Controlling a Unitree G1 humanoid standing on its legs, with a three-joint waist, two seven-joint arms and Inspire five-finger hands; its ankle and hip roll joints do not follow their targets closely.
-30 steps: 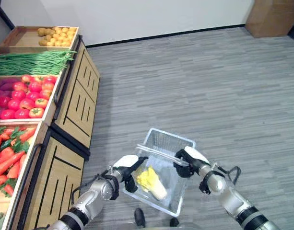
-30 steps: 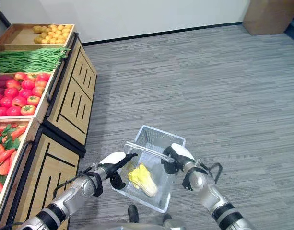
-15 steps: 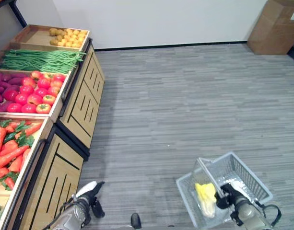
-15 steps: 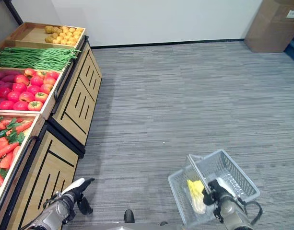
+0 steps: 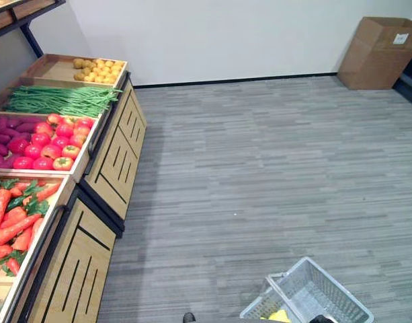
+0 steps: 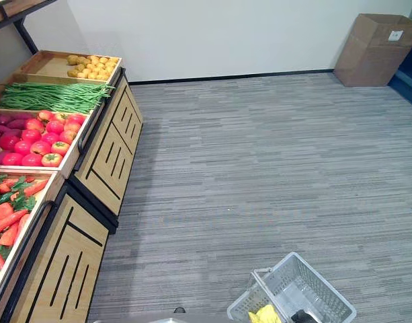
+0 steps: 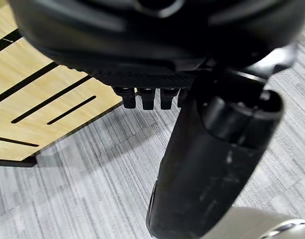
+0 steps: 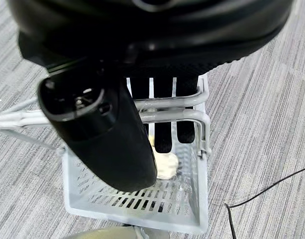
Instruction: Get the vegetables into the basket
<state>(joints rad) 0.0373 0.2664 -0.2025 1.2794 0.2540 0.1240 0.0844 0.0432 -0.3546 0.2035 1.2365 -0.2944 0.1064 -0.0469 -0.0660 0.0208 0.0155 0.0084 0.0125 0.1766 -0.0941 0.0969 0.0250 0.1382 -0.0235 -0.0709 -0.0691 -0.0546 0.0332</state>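
A light grey plastic basket (image 5: 314, 294) hangs low at my right side above the floor. A yellow-white cabbage (image 6: 263, 314) lies in it, and it also shows as cabbage (image 8: 165, 164) in the right wrist view. My right hand (image 8: 164, 119) has its fingers curled round the basket's two handles (image 8: 184, 108), and a dark bit of that hand (image 6: 303, 316) sits at the basket's near rim. My left hand (image 7: 207, 164) hangs beside the wooden stand's front (image 7: 43, 94), fingers relaxed and holding nothing.
A wooden produce stand (image 5: 105, 168) runs along my left with carrots (image 5: 14, 222), tomatoes (image 5: 51, 138), green beans (image 5: 58, 99) and potatoes (image 5: 98, 65). A cardboard box (image 5: 377, 50) stands by the far wall. Grey carpet stretches ahead.
The camera has tilted up. The basket has swung from in front of me down to my right side in the right hand. The left hand has dropped away from it.
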